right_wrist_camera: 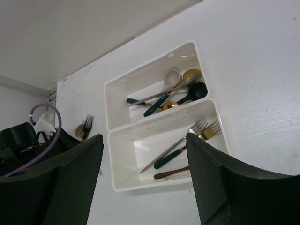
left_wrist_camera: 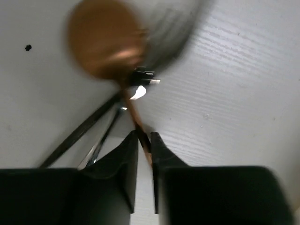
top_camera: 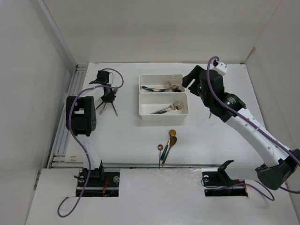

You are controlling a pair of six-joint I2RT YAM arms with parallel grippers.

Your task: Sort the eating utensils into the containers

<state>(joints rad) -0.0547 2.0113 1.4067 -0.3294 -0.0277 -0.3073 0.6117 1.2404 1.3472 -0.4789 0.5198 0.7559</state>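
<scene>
My left gripper [top_camera: 108, 97] is at the far left of the table, shut on the thin handle of a copper spoon [left_wrist_camera: 105, 40]; its fingers [left_wrist_camera: 126, 154] pinch the handle just above the table. A black fork [left_wrist_camera: 173, 33] and two slim dark and silver handles [left_wrist_camera: 79, 133] lie beside it. The far bin [top_camera: 161, 76] holds several spoons [right_wrist_camera: 183, 82]. The near bin [top_camera: 183, 115] holds forks [right_wrist_camera: 199, 127]. My right gripper [right_wrist_camera: 145, 145] is open and empty above the right end of the bins [top_camera: 191, 77]. Three loose spoons [top_camera: 168, 142] lie in front of the bins.
The two bins touch side by side at the table's middle back. A rail [top_camera: 63, 136] runs along the table's left edge, and white walls stand close on the left, back and right. A purple cable [top_camera: 117, 75] loops over the left wrist.
</scene>
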